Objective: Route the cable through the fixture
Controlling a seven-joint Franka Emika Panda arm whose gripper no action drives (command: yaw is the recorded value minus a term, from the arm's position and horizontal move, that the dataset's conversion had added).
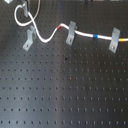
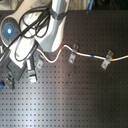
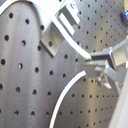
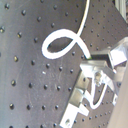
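Clamped on the cable (image 1: pixel 47 36), the tool (image 3: pixel 89 61) should lower it squarely into the fixture (image 1: pixel 28 40), keeping slack.

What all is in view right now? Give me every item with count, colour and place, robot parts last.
cable: one, white with a short red band and a short blue band, looping at the first exterior view's upper left, then running right through two clips.
fixture: one, grey, leftmost in the first exterior view, cable beside it.
other clips: two, grey, centre and right in the first exterior view, cable passing through both.
table: one, black perforated board, under everything.
arm: one, white, second exterior view's upper left.
gripper: one, grey jaws shut on the cable.
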